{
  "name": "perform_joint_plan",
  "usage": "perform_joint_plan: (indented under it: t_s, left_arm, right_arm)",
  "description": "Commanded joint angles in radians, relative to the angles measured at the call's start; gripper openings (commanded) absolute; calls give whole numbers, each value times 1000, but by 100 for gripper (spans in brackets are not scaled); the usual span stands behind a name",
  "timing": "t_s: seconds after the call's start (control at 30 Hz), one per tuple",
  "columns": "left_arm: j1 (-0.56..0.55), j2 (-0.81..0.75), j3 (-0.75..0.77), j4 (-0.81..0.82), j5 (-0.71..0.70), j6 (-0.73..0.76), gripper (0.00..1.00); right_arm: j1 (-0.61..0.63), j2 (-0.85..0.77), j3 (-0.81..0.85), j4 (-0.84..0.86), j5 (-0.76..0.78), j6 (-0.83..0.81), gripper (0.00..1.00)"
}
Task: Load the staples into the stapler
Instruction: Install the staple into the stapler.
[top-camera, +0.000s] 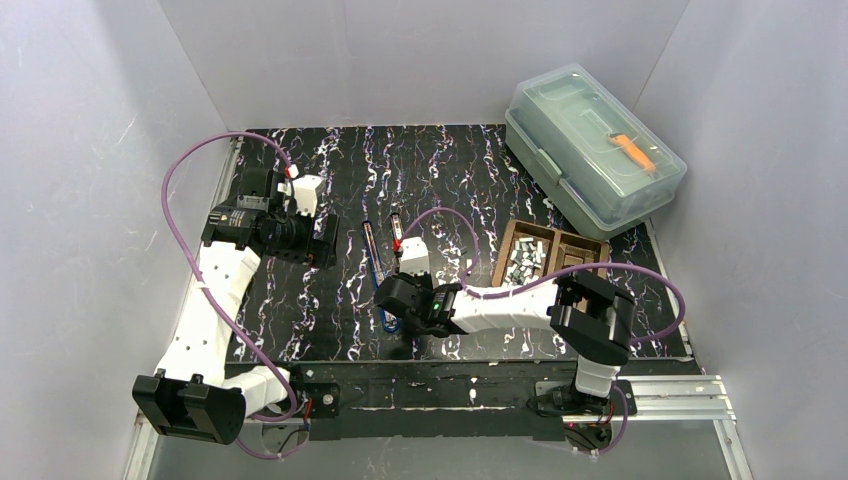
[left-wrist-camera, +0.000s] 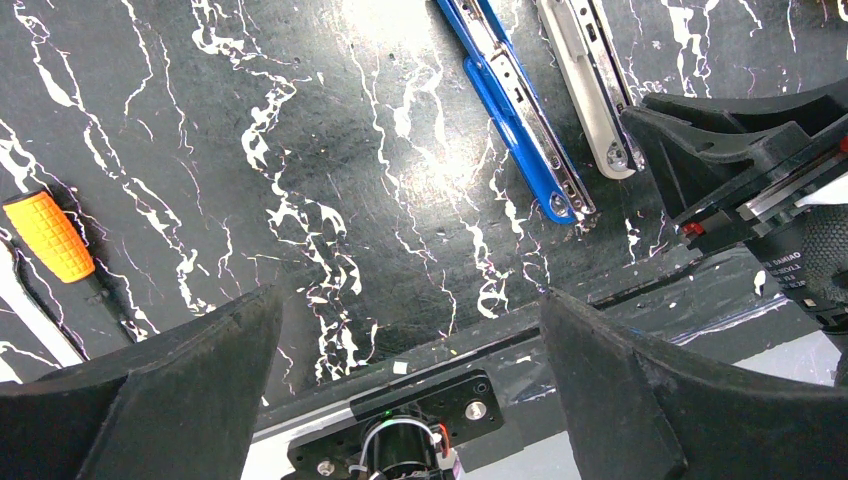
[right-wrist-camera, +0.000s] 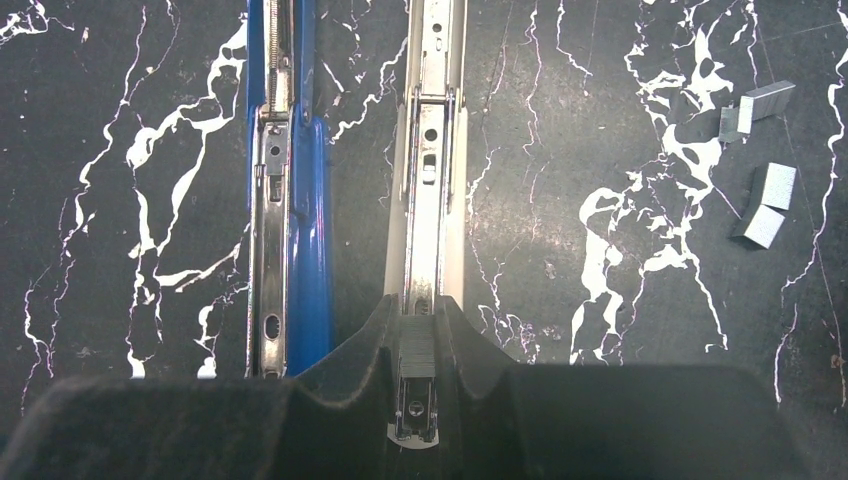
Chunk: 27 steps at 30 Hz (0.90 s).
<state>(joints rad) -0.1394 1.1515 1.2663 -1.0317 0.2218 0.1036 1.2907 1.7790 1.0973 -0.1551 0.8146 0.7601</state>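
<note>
**Grey walls, black marbled desk (top-camera: 450, 160): one strip gripped at a stapler**

Nearest the arm bases, the right tool (right-wrist-camera: 415, 310) is clenched on a single staple strip (right-wrist-camera: 415, 352). It holds the strip over the near end of the pale stapler (top-camera: 372, 255).

Two staplers lie opened out as two long bars side by side. One is a blue bar (right-wrist-camera: 305, 220) with a metal rail. The other is a pale bar (right-wrist-camera: 430, 200) with an open metal channel. The gripped strip sits in line with that channel, and the pale bar's near tip shows between the tool's black fingers.

At least four loose strips (right-wrist-camera: 778, 185) lie on the desk to the right of the pale bar, apart from it.

Left of the staplers and well apart from them, the left tool (left-wrist-camera: 410, 310) hangs released, its two fingers spread wide around nothing. One orange handle (left-wrist-camera: 48, 235) lies at the edge of its wrist view.

Further right, the staples (top-camera: 525, 262) are heaped in the left of two compartments of a wooden tray (top-camera: 578, 243). The right arm crosses over the tray's near edge.

Farthest back on the right stands one lidded plastic box (top-camera: 560, 175).
</note>
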Motion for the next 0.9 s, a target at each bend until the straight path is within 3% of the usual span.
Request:
perform_joint_plan:
  t_s: [0.0,0.87]
  left_arm:
    - [3,-28,-7,-7,10,5,99]
    - [3,-25,-7,-4,8,7,99]
  right_arm:
    - [-1,-25,11,28,13,5,1]
    - [-11,-19,-28,42,2,34,1]
